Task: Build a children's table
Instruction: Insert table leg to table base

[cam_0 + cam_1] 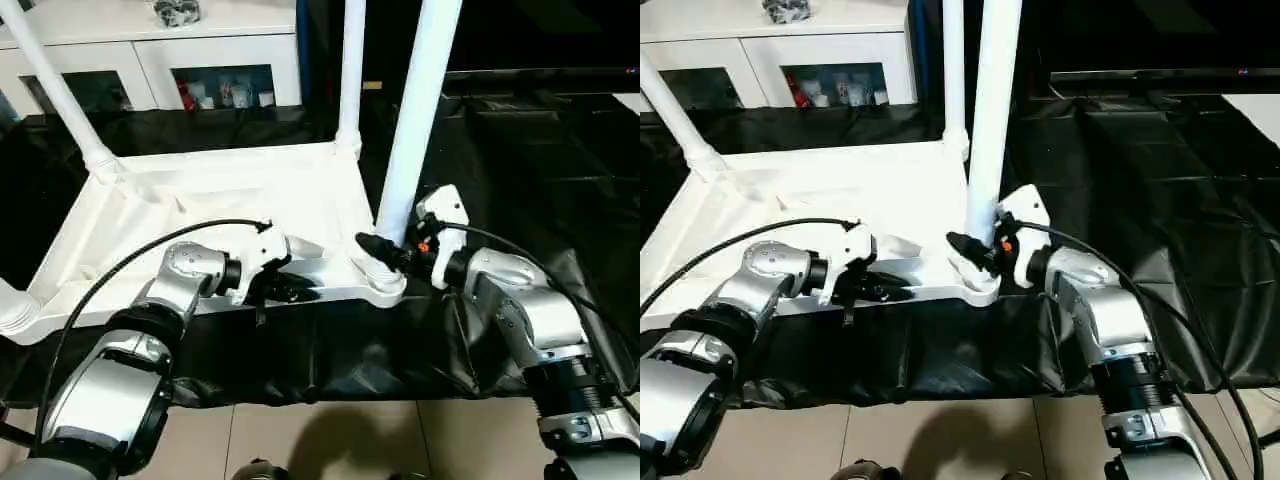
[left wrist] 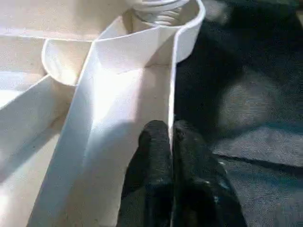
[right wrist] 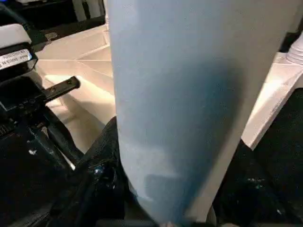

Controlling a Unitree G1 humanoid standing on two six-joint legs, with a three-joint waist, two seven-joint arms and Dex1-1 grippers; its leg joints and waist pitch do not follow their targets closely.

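The white tabletop (image 1: pixel 230 200) lies upside down on the black cloth, ribbed side up. A leg (image 1: pixel 415 120) stands in its near right corner socket (image 1: pixel 378 280). My right gripper (image 1: pixel 385 250) is shut on this leg low down, one black finger on each side of the leg (image 3: pixel 175 94). Another leg (image 1: pixel 352 70) stands upright in the far right corner, and a third leg (image 1: pixel 55 90) leans out of the far left corner. My left gripper (image 1: pixel 290 290) is shut on the tabletop's thin front rim (image 2: pixel 171 94), its fingertips (image 2: pixel 156 137) pinching the wall.
A white cabinet with glass doors (image 1: pixel 150 60) stands behind the work. Black cloth (image 1: pixel 520 160) covers the surface to the right and hangs over the front edge. Tiled floor (image 1: pixel 330 440) lies below. A white flared end (image 1: pixel 12 310) sits at the near left corner.
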